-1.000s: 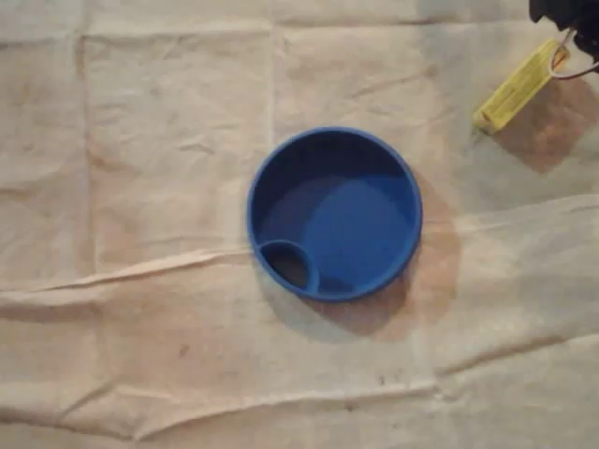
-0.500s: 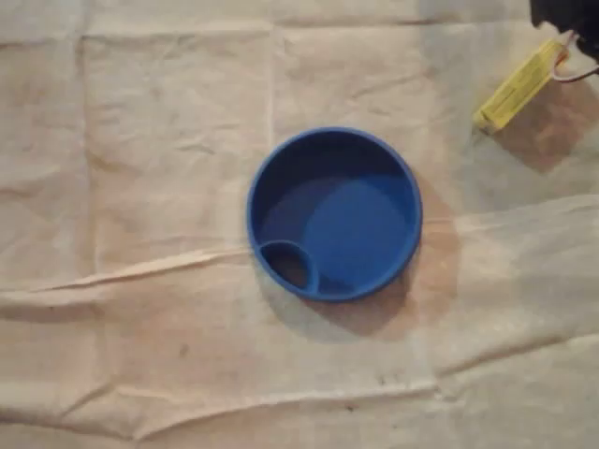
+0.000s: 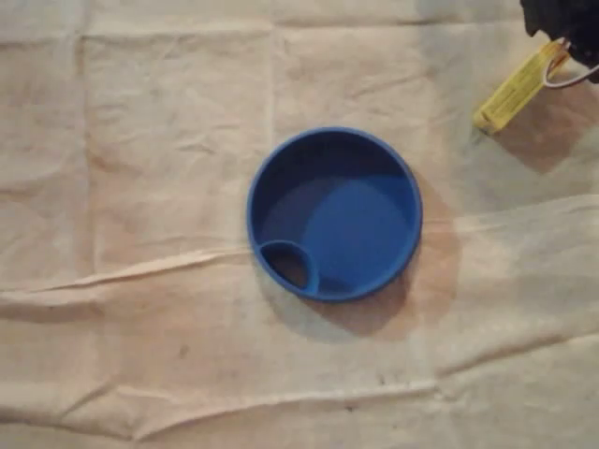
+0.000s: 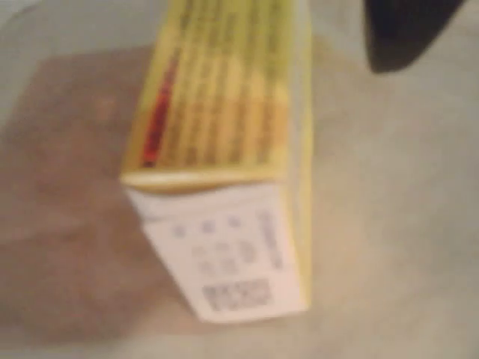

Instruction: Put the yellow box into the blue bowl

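Observation:
The blue bowl (image 3: 334, 213) sits in the middle of the cloth in the overhead view, with nothing inside but a small moulded pocket at its lower left. The yellow box (image 3: 519, 86) lies tilted on the cloth at the upper right, well clear of the bowl. My black gripper (image 3: 562, 28) hangs over the box's upper end at the frame's corner. In the wrist view the yellow box (image 4: 224, 149) is close and blurred, its white barcode end facing me. One dark finger (image 4: 404, 34) stands just right of it, with a gap between. The gripper looks open.
A wrinkled beige cloth (image 3: 140, 281) covers the whole table, with raised folds along the lower half. A white wire (image 3: 576, 79) loops beside the box's upper end. Shadows fall to the right of the bowl and the box.
The gripper has shifted a little left and down over the box's upper end. The box and the bowl stay where they were.

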`<action>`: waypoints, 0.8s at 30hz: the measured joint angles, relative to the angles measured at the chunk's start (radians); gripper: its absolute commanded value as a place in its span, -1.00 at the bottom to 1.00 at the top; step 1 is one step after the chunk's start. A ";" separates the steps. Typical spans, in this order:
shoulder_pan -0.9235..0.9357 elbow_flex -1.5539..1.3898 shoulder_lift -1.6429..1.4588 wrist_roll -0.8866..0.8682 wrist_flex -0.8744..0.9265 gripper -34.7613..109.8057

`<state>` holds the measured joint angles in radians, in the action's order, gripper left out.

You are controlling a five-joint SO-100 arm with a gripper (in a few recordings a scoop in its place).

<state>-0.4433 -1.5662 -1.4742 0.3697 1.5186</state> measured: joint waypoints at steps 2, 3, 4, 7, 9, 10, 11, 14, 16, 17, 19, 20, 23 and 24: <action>0.000 -0.006 0.000 0.000 0.000 -0.08; 0.000 -0.011 0.000 0.000 0.003 -0.08; 0.000 -0.020 0.000 -0.005 0.000 -0.08; 0.000 -0.066 0.000 -0.002 -0.012 -0.08; 0.000 -0.098 0.000 0.002 -0.048 -0.08; 0.000 -0.109 0.000 0.000 -0.061 -0.08; 0.000 -0.120 0.000 0.003 -0.077 -0.08; 0.000 -0.149 0.000 0.003 -0.106 -0.08; 0.000 -0.169 0.000 0.003 -0.120 -0.08; 0.000 -0.178 0.000 0.002 -0.126 -0.08; 0.000 -0.192 0.000 0.003 -0.132 -0.08; 0.000 -0.195 0.000 0.003 -0.144 -0.08; 0.000 -0.202 0.000 0.003 -0.178 -0.08; 0.000 -0.202 0.000 0.003 -0.184 -0.08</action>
<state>-0.4433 -1.7687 -1.4742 0.3728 1.3346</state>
